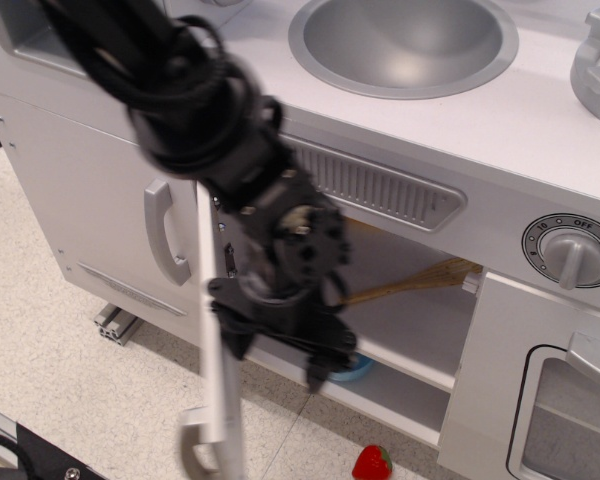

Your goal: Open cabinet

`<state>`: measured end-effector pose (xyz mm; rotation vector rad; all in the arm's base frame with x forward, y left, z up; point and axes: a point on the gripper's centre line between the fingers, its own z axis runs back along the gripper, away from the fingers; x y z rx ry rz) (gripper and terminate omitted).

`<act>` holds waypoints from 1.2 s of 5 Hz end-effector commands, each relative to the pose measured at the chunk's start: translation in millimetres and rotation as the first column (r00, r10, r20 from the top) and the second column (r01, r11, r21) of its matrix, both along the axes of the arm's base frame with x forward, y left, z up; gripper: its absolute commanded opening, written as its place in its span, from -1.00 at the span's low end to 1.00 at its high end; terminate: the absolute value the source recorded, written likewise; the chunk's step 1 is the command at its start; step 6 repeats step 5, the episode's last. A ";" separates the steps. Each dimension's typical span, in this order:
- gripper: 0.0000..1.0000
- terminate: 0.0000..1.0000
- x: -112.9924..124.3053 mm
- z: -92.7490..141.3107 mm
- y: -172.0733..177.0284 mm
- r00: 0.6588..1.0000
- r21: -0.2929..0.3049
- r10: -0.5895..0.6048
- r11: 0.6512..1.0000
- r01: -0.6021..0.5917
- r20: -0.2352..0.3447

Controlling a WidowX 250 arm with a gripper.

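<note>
Observation.image view: cabinet point(216, 330) door stands edge-on, swung wide, just left of gripper point(280, 340), whose jaw state cannot be told; door likely light, rigid; loop handle point(192, 447) below gripper offers best hold

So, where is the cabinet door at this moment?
The cabinet door is swung wide open and seen nearly edge-on at lower left of centre, just left of the gripper, with its handle near the floor.
</note>
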<state>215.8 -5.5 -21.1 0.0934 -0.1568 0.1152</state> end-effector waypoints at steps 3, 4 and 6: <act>1.00 -1.00 11.6 15.7 36.6 0.999 0.051 -0.001 0.999 -0.002 0.053; 1.00 -1.00 11.6 15.7 36.6 0.999 0.051 -0.001 0.999 -0.002 0.053; 1.00 1.00 11.6 15.7 36.6 0.999 0.051 -0.001 0.999 -0.002 0.053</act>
